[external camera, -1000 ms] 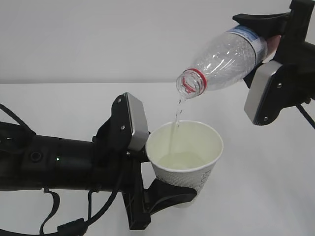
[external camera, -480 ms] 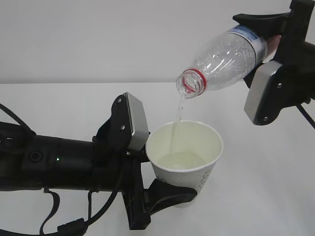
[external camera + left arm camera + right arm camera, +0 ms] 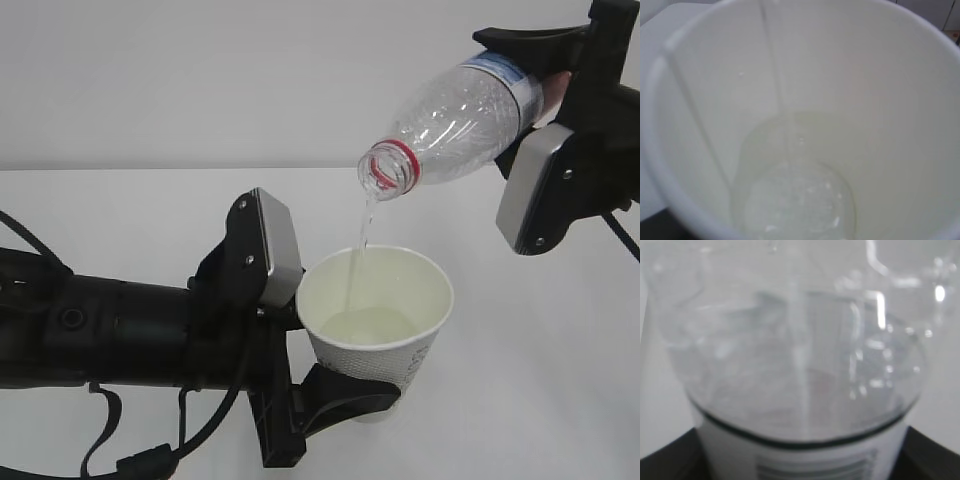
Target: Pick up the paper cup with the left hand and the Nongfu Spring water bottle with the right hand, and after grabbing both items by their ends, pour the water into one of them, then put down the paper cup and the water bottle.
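The left hand [image 3: 150, 340] comes in nearly horizontal from the left edge, cables looping under it, and its grey plate [image 3: 275, 250] sits tilted on top near the wrist. The left gripper [image 3: 345, 395] has its black fingers spread fairly wide, clamped round the base of the paper cup [image 3: 385, 320]. The right hand [image 3: 590, 130] hangs in from the top right corner, its gripper [image 3: 545, 75] closed on the bottom end of the Nongfu Spring water bottle [image 3: 455, 120], holding it tipped mouth-down.

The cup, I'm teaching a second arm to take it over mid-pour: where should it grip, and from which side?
Probably the bare wall of the cup just under the rim, from the right: the left end effector clamps its base from the left, and the water falls into the open mouth, ruling out the top.
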Action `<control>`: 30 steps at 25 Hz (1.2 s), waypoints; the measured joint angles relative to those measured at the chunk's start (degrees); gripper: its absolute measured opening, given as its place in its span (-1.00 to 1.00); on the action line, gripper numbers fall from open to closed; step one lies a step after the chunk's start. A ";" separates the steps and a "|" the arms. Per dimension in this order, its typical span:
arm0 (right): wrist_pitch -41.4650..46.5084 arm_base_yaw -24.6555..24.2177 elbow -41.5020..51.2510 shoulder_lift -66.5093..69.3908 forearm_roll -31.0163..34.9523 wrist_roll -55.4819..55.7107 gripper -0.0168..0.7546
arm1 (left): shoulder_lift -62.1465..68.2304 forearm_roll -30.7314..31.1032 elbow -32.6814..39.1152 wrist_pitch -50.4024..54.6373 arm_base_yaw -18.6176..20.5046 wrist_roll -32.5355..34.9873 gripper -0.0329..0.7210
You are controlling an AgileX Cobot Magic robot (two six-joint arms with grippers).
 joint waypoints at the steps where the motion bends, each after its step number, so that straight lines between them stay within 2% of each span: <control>1: 0.00 0.00 0.00 0.00 0.00 0.00 0.37 | 0.00 0.00 0.00 0.00 0.00 0.00 0.53; 30: 0.00 0.00 0.00 0.00 0.00 -1.36 0.37 | 0.08 0.00 0.00 0.00 0.00 0.00 0.53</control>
